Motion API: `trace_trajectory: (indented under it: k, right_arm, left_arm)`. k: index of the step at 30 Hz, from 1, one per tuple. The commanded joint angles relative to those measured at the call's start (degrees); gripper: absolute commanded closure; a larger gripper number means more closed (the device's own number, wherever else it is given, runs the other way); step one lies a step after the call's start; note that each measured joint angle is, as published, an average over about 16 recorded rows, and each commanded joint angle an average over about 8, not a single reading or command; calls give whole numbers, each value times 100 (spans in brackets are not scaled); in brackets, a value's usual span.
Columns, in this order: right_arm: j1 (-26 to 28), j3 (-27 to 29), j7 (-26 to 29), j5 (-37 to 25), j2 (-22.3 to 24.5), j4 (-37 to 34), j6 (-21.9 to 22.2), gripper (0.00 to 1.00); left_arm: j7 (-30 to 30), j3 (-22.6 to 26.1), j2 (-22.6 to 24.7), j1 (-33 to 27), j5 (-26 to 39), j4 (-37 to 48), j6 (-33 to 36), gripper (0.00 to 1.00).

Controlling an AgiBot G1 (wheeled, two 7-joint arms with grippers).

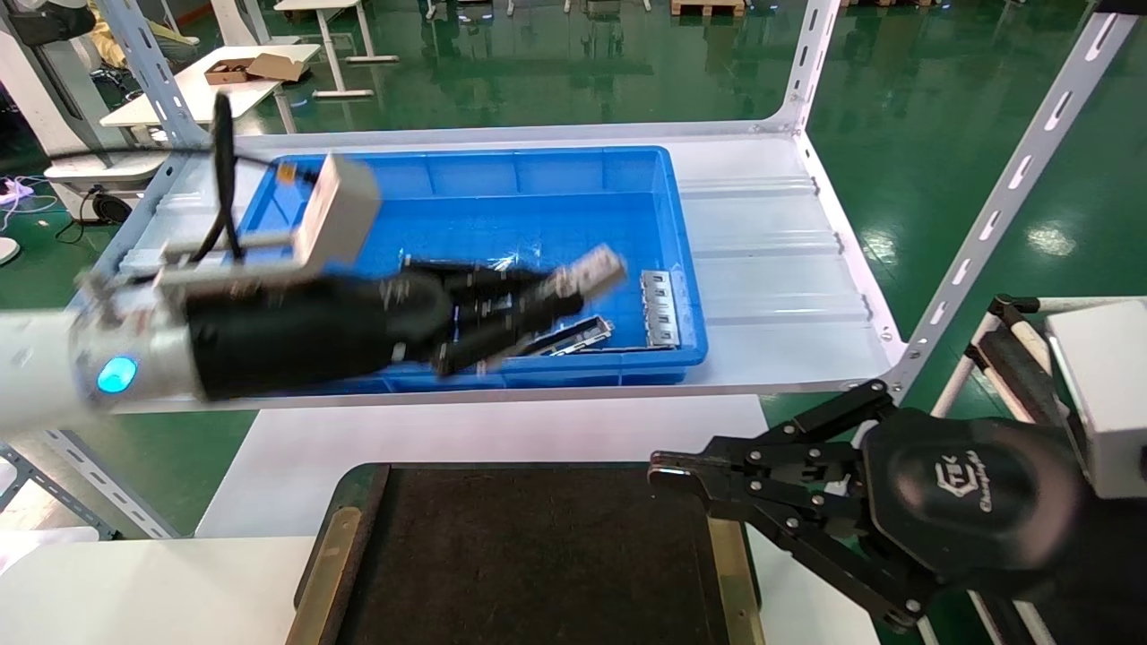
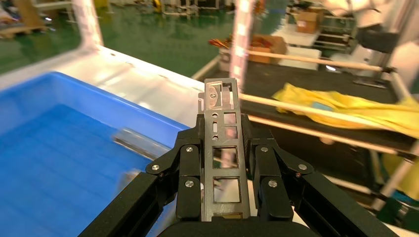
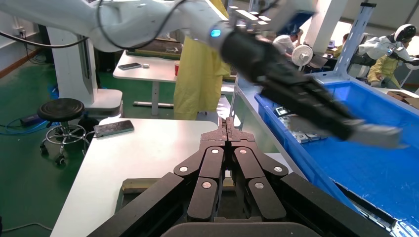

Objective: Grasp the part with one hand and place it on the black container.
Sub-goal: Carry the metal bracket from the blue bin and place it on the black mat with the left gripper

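Observation:
My left gripper (image 1: 557, 291) is shut on the part (image 1: 593, 268), a narrow silver-grey bar with square windows, and holds it in the air above the blue bin. In the left wrist view the part (image 2: 225, 155) stands clamped between the two black fingers (image 2: 189, 168) and sticks out past their tips. The right wrist view shows the part (image 3: 379, 136) over the bin too. My right gripper (image 1: 665, 471) is shut and empty, hovering at the right rim of the black container (image 1: 538, 555). Its closed tips (image 3: 227, 129) show in the right wrist view.
The blue bin (image 1: 538, 184) sits on a white metal shelf (image 1: 771, 251) behind the black container. A flat silver plate (image 1: 660, 309) and a darker channel bar (image 1: 578, 336) lie in its near right corner. Slotted shelf uprights (image 1: 1004, 206) rise on both sides.

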Motion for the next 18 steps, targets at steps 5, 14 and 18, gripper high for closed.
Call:
trace_trajectory:
  k: [5,14,18]
  right_arm:
    - [0,0,0,0,0,0,0,100]
    - [0,-1,0,1,0,0,0,100]
    - [0,-1,-1,1,0,0,0,100]
  left_arm:
    - [-741,-41,-615,887,-123,-1515,-418,100]
    - [-1131,164,-739,1810,-61,-1857,-850,100]
    - [-1181,302,-630,2188,32,-1857,-1075,100]
